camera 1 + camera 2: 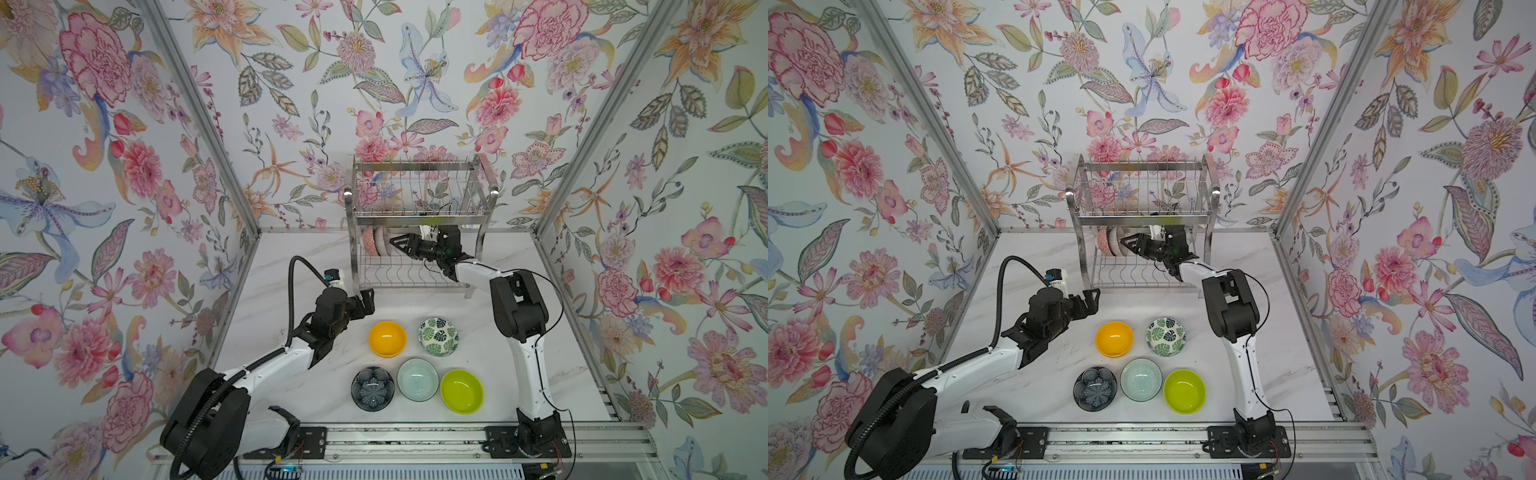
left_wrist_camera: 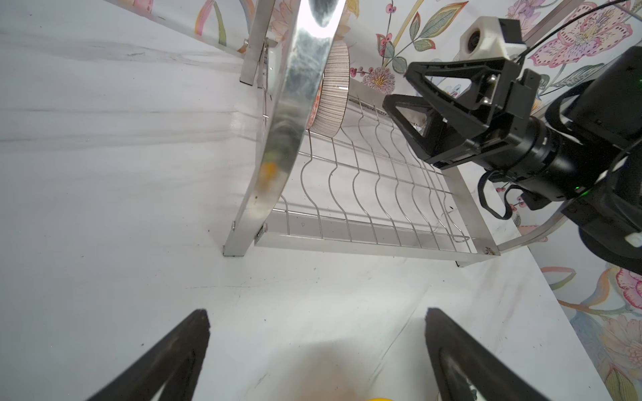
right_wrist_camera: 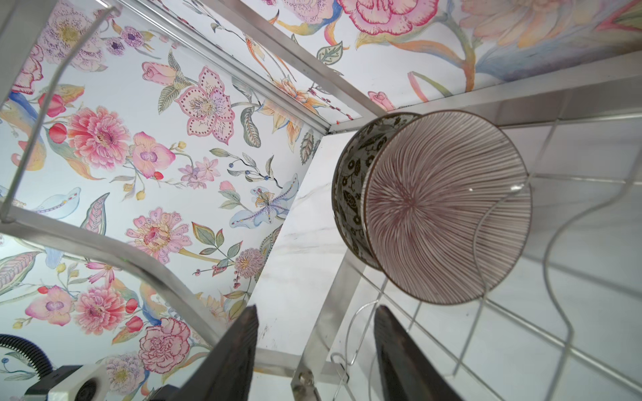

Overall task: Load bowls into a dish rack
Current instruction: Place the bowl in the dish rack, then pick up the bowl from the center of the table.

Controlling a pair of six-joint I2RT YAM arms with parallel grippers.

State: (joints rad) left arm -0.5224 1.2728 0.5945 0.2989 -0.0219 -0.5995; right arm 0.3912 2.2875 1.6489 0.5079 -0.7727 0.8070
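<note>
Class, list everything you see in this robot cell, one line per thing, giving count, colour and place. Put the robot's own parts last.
dish rack: one, shiny steel, two tiers, at the back of the table
pink ribbed bowl: one, on edge in the lower tier
black-and-white floral bowl: one, on edge right behind the pink one
orange-yellow bowl: one, on the table, row nearer the rack
green leaf-print bowl: one, beside the orange-yellow one
dark blue-grey bowl: one, front row
pale mint bowl: one, middle of the front row
lime green bowl: one, front row
table: one, white marble
wallpaper: floral, three walls
left gripper: black, open, empty, over the table before the rack
right gripper: black, open, empty, inside the lower tier
</note>
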